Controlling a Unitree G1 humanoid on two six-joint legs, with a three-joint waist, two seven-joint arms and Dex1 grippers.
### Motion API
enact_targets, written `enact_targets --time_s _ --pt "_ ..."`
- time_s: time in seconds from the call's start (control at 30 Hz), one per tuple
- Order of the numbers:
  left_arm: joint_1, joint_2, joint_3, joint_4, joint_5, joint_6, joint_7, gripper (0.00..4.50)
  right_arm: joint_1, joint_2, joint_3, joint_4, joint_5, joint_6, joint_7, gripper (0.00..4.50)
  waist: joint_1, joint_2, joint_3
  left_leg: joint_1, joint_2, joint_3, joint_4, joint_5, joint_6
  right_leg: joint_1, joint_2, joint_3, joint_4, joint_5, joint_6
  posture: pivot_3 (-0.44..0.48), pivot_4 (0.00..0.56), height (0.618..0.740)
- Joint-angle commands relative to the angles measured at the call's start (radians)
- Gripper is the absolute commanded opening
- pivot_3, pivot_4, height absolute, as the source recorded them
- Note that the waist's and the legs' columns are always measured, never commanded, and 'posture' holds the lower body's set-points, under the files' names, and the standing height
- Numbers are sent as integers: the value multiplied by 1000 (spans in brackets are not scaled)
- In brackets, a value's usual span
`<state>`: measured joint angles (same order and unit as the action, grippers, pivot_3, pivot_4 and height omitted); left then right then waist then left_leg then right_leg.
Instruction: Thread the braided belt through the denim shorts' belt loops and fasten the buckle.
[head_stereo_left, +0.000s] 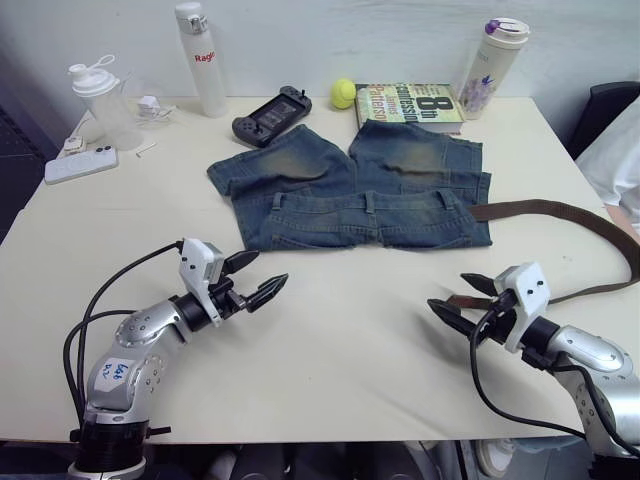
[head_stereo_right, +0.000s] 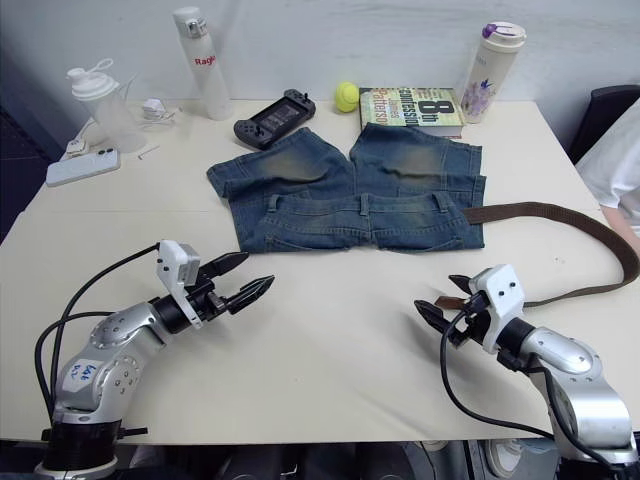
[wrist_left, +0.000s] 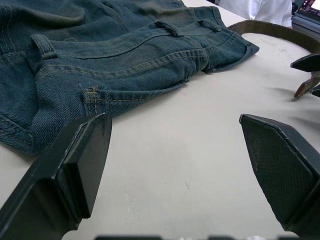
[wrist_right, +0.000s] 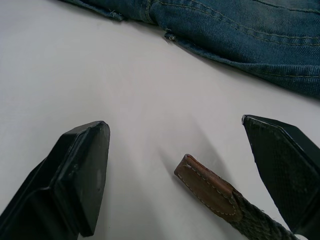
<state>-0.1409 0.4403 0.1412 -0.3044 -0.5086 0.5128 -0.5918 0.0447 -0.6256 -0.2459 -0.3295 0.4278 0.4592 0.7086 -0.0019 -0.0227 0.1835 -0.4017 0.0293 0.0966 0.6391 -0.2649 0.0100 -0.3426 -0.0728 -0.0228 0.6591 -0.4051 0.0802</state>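
The braided belt (wrist_right: 220, 197) tip is lying just ahead of the right gripper (head_stereo_left: 462, 301), between its spread fingers, running back alongside that arm; the left gripper (head_stereo_left: 253, 278), also gaping and empty, is sitting well apart.

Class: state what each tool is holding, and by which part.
Nothing is held. The left tool and right tool are both open; the braided belt tip lies between the right tool's fingers, ungripped.

Belt (head_stereo_left: 560, 211) curves right of shorts (head_stereo_left: 355, 185), apparently touching waistband.
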Motion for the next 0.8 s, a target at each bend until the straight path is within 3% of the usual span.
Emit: enact_targets --time_s 0.03,0.43,0.67,0.8 --pt "8 14 4 -53 -12 -13 -14 4454 -10 -15 -13 -10 8 -23 16 4500 0 0 0 0 0 0 0 0 0 0 0 0 0 0 0 0 150 740" --pt "4 77 -16 -75 -31 2 -115 4454 -11 -60 -21 -11 14 -4 64 4500 0 0 0 0 0 0 0 0 0 0 0 0 0 0 0 0 150 740" --pt "11 265 -75 -149 -75 25 -364 4454 -16 -259 29 61 -83 3 170 4500 -1 0 0 1 0 0 0 0 0 2 0 0 -2 0 0 0 150 740" --pt "-23 316 -103 -151 -83 16 -445 4454 -64 -372 82 114 -129 17 239 4500 -2 0 0 1 0 0 0 0 0 2 0 0 -2 0 0 0 150 740"
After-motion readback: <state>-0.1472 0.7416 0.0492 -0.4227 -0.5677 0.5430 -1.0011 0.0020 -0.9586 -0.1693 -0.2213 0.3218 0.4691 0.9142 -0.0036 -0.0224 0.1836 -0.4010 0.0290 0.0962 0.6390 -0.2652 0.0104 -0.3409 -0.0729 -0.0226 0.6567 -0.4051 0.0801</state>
